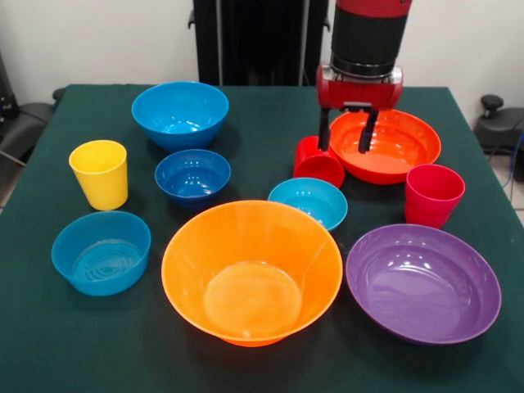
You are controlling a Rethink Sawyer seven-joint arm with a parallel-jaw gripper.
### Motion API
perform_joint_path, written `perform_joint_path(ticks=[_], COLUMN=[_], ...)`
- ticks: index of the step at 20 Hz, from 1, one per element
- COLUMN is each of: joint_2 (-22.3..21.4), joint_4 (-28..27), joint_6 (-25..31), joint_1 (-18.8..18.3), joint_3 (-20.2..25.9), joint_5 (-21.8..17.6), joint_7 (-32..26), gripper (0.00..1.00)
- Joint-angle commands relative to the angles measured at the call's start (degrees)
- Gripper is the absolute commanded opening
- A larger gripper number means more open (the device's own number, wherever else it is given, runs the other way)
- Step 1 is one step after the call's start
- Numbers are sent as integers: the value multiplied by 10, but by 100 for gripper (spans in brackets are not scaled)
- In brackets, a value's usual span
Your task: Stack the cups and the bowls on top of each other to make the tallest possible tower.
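Note:
My gripper [346,135] hangs open at the back right, one finger on each side of the left rim of the red-orange bowl [401,146]. A red cup [318,166] lies tilted against that bowl, just below my left finger. The pinkish-red cup [432,195] stands upright in front of the bowl. The purple bowl [422,282] is at the front right and the huge orange bowl [251,270] at the front middle. Four blue bowls stand apart: large [180,113], dark [192,174], small [309,201], ridged [101,250]. The yellow cup [100,173] stands at the left. Nothing is stacked; no tower shows.
Everything sits on a dark green table cloth [270,106]. The robot's black pedestal [258,41] rises behind the table's far edge. Dark equipment [495,123] stands off the table at the right.

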Motion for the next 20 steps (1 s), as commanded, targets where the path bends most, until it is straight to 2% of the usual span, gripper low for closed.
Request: perform_joint_path(ticks=[1,20], joint_2=[59,81], joint_4=[-45,-49], joint_6=[-27,-86], joint_1=[-19,-35], joint_3=[62,85], joint_5=[4,-5], joint_7=[66,72], gripper=[100,100])
